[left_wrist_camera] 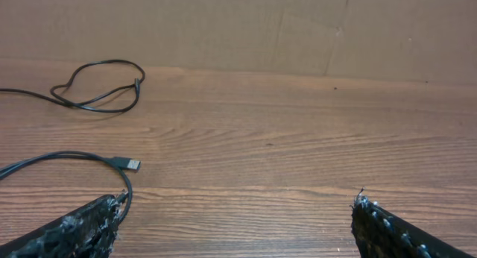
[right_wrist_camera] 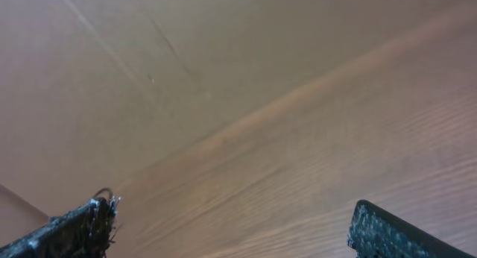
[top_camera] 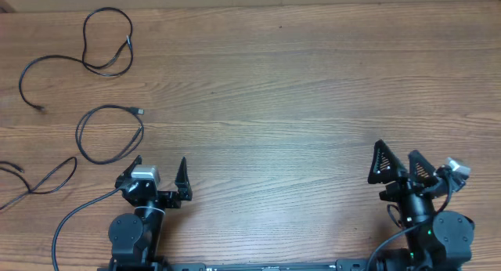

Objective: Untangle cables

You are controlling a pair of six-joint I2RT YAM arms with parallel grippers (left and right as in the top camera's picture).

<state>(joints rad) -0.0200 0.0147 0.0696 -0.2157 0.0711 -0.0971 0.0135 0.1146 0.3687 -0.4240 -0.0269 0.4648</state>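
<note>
Three thin black cables lie apart at the table's left. The far one forms a loop with a long tail. The middle one curls into a loop ending in a silver plug. The near one runs off the left edge. My left gripper stands open just right of the middle loop, with nothing between its fingers; that cable passes by its left fingertip. The far cable shows near the back wall. My right gripper is open over bare wood at the right, far from the cables.
A brown cardboard wall stands along the table's far edge. A thick black arm wire curves beside my left arm's base. The wooden table stretches between the two arms.
</note>
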